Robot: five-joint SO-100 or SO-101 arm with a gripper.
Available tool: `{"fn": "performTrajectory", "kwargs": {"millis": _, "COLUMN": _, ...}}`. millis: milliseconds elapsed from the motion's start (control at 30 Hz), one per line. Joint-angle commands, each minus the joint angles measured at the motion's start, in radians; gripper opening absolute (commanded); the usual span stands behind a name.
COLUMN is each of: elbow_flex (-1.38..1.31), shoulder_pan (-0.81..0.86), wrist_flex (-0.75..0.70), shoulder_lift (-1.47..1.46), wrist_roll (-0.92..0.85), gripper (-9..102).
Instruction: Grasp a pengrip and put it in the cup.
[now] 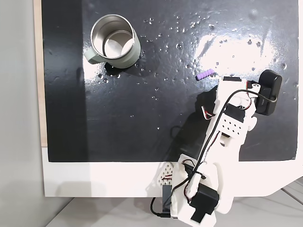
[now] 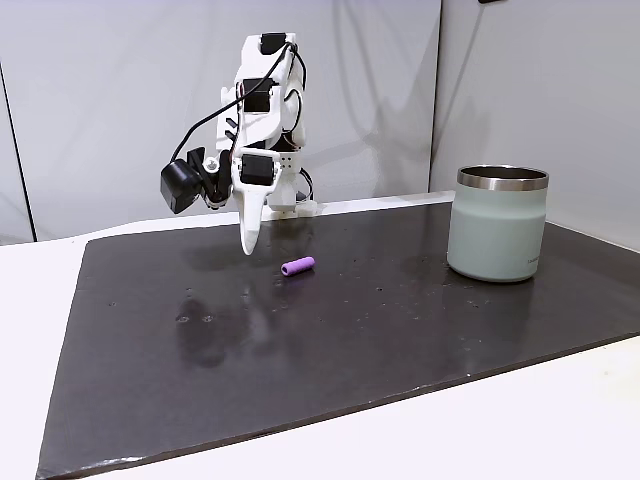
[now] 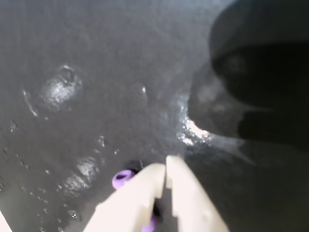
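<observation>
so the gripper (image 2: 248, 246) is clenched on nothing, tips together and hanging just above the mat (image 2: 300, 340) right beside the pengrip (image 2: 297, 266); guessing it's only lining up; the cup (image 2: 499, 224) sits well apart from the pengrip, mouth up, ready for the drop.

Our white arm (image 2: 262, 120) stands folded high over its base, the upper links nearly upright in a fixed view, the wrist bent so the gripper (image 2: 248, 246) points straight down toward six o'clock. Its two pale fingers (image 3: 145, 188) meet at their tips in the wrist view, pressed together with nothing between them, entering from six o'clock. From above, our arm (image 1: 222, 127) reaches toward one o'clock from its base.
</observation>
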State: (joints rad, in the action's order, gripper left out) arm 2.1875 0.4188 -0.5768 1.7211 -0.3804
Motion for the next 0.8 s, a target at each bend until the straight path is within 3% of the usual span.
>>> {"fn": "performTrajectory", "kwargs": {"millis": 0, "elbow_flex": -0.071, "shoulder_pan": 0.006, "wrist_flex": 0.048, "shoulder_lift": -0.008, "wrist_roll": 0.005, "gripper": 0}}
{"fn": "performTrajectory", "kwargs": {"millis": 367, "elbow_flex": -0.155, "shoulder_pan": -0.044, "wrist_flex": 0.008, "shoulder_lift": -0.084, "wrist_roll": 0.021, "gripper": 0}}
{"fn": "performTrajectory", "kwargs": {"millis": 567, "elbow_flex": -0.221, "shoulder_pan": -0.117, "wrist_flex": -0.183, "shoulder_lift": -0.066, "wrist_roll": 0.031, "gripper": 0}}
{"fn": "performTrajectory", "kwargs": {"millis": 767, "elbow_flex": -0.236, "shoulder_pan": -0.158, "wrist_flex": -0.264, "shoulder_lift": -0.028, "wrist_roll": 0.025, "gripper": 0}}
